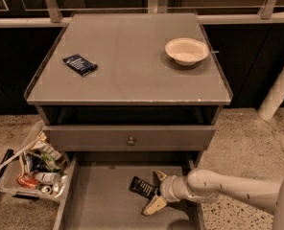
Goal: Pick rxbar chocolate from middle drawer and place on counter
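end effector [152, 192] low inside the middle drawer [99, 200], fingers spread, gripping nothing | rxbar chocolate [143, 187] flat on the drawer floor just left of it, at the mouth of the jaws | step: grasp — ease in square across the bar's narrow width, close gently, lift level | surface [132, 75] well above it

Matte grey across the counter [127, 75], worn pale along its front edge. Dark blue with white print on the packet [79, 64]; cream on the bowl [186, 51]. Plain grey inside the drawer [103, 200]; black with pale lettering on the snack bar [143, 187]. Off-white with yellowish tips on the claw [156, 191], spread wide down in the drawer just right of the bar. Speckled beige on the floor [242, 143].
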{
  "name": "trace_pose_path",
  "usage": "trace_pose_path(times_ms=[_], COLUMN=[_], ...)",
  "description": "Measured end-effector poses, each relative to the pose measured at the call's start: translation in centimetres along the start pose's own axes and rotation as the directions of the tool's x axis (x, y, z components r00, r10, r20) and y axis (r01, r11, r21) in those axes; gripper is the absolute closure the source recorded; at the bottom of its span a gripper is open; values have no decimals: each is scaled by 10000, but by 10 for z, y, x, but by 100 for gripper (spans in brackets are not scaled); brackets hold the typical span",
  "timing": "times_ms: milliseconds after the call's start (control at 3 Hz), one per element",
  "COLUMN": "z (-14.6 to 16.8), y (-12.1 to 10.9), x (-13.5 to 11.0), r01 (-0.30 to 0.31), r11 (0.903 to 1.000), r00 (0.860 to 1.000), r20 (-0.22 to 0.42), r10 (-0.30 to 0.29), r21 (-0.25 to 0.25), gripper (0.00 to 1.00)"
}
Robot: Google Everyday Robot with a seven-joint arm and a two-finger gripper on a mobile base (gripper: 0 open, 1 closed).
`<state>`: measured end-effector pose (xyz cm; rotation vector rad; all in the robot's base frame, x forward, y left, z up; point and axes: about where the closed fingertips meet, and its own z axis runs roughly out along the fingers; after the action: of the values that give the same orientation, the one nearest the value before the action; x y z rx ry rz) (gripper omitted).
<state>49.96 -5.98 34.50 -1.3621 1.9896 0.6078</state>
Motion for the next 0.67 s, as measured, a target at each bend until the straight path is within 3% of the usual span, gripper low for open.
trace_pose_path(times_ms=[667], z=[0], y=[0], x=[0], r01=[0], r11=[10000], r00=[10000], r20=[0], r10=[0], r21=[-1], gripper=[42])
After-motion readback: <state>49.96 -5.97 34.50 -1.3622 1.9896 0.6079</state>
